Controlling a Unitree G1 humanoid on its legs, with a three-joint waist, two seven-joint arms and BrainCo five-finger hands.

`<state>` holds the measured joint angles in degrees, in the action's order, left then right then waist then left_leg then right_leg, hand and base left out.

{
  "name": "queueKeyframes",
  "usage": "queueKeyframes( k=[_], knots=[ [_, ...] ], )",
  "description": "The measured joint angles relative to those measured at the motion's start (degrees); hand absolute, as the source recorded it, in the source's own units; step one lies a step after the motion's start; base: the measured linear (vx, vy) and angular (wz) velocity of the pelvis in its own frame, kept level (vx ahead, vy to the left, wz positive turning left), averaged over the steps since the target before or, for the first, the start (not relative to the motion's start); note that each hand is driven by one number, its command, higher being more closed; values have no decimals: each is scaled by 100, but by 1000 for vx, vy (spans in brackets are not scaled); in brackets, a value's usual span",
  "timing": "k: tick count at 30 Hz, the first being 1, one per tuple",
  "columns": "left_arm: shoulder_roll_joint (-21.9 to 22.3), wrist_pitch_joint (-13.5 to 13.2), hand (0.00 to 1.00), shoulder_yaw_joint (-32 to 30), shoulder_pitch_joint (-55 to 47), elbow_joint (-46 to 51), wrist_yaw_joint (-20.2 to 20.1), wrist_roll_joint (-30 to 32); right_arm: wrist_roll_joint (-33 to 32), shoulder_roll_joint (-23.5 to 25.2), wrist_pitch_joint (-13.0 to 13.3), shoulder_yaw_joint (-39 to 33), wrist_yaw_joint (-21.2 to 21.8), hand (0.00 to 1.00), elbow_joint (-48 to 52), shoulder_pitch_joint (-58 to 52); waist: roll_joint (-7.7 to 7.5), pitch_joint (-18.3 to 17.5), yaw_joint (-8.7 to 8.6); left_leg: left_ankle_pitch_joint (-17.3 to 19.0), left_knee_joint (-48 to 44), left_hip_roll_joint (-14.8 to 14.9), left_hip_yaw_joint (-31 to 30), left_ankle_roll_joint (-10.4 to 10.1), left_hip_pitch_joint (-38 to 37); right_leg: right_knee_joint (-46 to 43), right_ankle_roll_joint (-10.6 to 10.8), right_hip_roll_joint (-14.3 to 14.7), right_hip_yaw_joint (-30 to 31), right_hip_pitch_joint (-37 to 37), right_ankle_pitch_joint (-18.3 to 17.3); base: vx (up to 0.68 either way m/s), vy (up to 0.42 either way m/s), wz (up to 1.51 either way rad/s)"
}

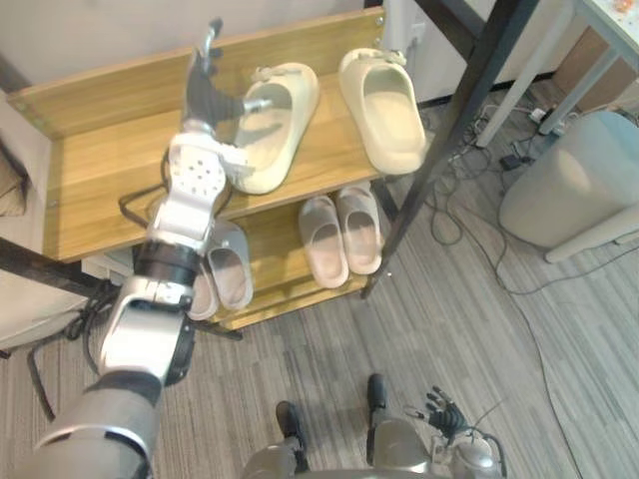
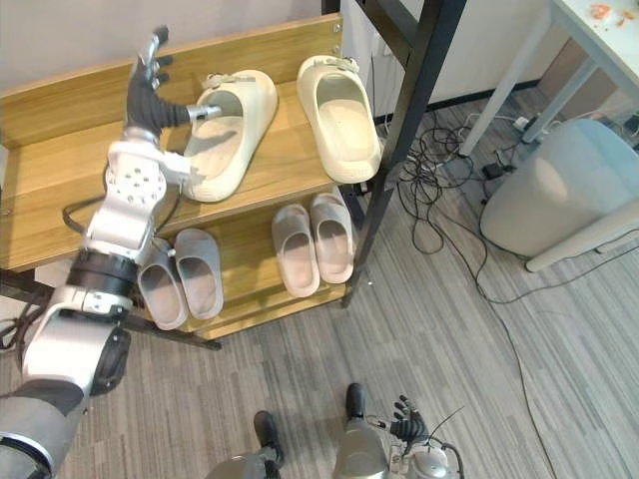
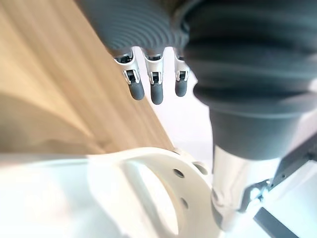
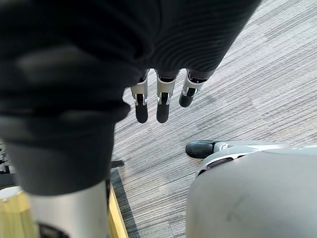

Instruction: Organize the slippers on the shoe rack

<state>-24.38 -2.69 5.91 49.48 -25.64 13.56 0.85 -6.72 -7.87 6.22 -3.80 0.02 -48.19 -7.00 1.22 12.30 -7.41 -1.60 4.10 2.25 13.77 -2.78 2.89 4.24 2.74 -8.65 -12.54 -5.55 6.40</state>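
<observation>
Floor (image 1: 449, 329): grey striped covering is seen in front of the rack and to its right.
Shoe rack (image 1: 100, 170): two wooden shelves are seen against the wall. The left half of the top shelf is bare wood.
Grey bin (image 1: 569, 185): a rounded grey container is seen on the floor, well apart from the rack on its right.
Black post (image 1: 449, 140): a dark bar is seen slanting across the rack's right end.
Left cream slipper (image 1: 270, 150): it is laid on the top shelf near the middle and is slanted, with its far end turned towards the other cream slipper.
Right cream slipper (image 1: 384, 110): it is laid on the top shelf by the right edge, lying almost straight. The two cream slippers are closer at the wall end than at the front.
Beige pair (image 1: 321, 244): the two are set side by side on the right of the lower shelf, just touching.
Grey pair (image 2: 198, 271): the two are set side by side on the left of the lower shelf, partly hidden behind the left arm.
Left hand (image 1: 212, 100): it is held above the top shelf at the left cream slipper's side. Its fingers (image 3: 156, 89) are straight and spread apart, and the thumb is stretched over the slipper. Nothing is gripped.
Right hand (image 2: 404, 417): it is hung low beside the body over the floor, with its fingers (image 4: 161, 106) relaxed and empty.
</observation>
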Motion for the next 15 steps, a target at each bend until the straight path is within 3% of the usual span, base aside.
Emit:
queueKeyframes(
  k=[7, 15],
  knots=[
    [57, -207, 0, -62, -1264, 679, -32, -638, 118, -90, -26, 65, 14, 0, -3, -186, 24, -13, 164, -75, 166, 5, -237, -23, -221, -18, 29, 5, -266, 276, -124, -8, -12, 19],
    [248, -449, 0, -174, -1728, 862, -266, -1257, 227, -164, -58, 182, 51, 0, -2, -200, 33, -55, 267, -74, 167, 5, -348, -23, -251, -3, 61, 4, -412, 386, -134, -2, -9, 8]
  ],
)
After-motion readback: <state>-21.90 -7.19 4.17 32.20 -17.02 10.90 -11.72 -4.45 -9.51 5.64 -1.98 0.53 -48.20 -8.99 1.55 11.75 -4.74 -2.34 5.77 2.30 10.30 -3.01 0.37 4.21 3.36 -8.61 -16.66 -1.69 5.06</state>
